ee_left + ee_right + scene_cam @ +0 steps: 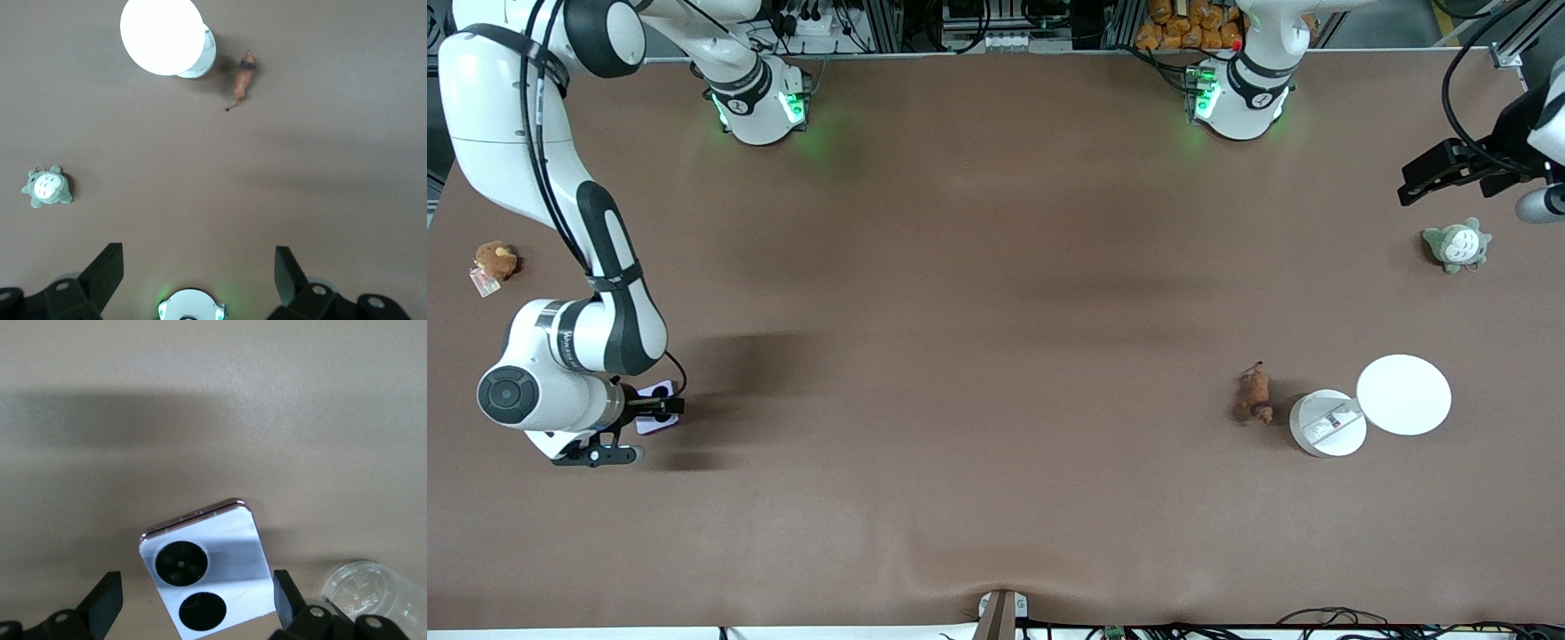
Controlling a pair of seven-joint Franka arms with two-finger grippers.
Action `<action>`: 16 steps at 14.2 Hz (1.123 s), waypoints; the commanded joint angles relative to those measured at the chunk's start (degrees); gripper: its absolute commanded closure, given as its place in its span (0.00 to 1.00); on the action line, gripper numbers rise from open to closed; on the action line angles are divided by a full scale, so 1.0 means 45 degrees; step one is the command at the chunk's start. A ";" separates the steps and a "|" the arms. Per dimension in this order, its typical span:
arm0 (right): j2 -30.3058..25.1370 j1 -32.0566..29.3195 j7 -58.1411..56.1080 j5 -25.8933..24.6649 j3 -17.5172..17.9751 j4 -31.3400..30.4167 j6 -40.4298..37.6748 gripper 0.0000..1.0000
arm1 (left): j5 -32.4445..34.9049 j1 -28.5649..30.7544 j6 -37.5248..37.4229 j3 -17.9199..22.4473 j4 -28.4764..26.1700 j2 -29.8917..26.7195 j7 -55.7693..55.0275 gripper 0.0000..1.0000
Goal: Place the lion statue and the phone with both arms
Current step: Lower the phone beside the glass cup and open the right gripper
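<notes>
The phone [654, 425] is a pale lavender square with two black camera circles. It lies flat on the table near the right arm's end. In the right wrist view the phone [220, 553] sits between the jaws, with a gap on the left side only. My right gripper [636, 431] [197, 587] is open, low around it. The lion statue [1256, 394] [243, 81] is small and reddish-brown. It lies on the table beside a white round lamp [1327, 424]. My left gripper [1409, 185] [200, 257] is open and empty, held up over the left arm's end of the table.
The lamp's white head is held up above its base. A grey-and-white plush [1456, 244] [48, 187] lies under the left gripper's area. A tan plush with a tag [494, 260] lies near the right arm's end. A clear round object [363, 587] sits beside the phone.
</notes>
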 commanded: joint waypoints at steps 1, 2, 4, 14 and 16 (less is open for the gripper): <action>-0.0577 -0.0030 -0.0120 -0.0084 0.0246 0.0099 -0.0673 0.00 | -0.0225 0.0076 -0.0223 -0.0009 -0.0110 -0.0086 0.0307 0.00; -0.1083 0.0028 -0.0082 -0.0064 0.0343 0.0099 -0.1239 0.00 | -0.0206 0.0076 -0.0223 -0.0009 -0.0226 -0.0144 0.0326 0.00; -0.2215 -0.0029 0.0016 0.0014 0.0791 0.0080 -0.2254 0.00 | 0.0145 0.0037 -0.0106 -0.0067 -0.0208 -0.0164 0.0443 0.00; -0.7939 0.0575 0.0133 0.1283 0.1436 -0.0077 -0.7175 0.00 | 0.0341 0.0115 0.0090 -0.0009 -0.0130 -0.0164 0.0892 0.00; -0.8799 0.0517 0.0659 0.2001 0.1457 -0.0077 -0.8211 0.00 | 0.0361 0.0115 0.0167 0.0010 -0.0130 -0.0184 0.0893 0.00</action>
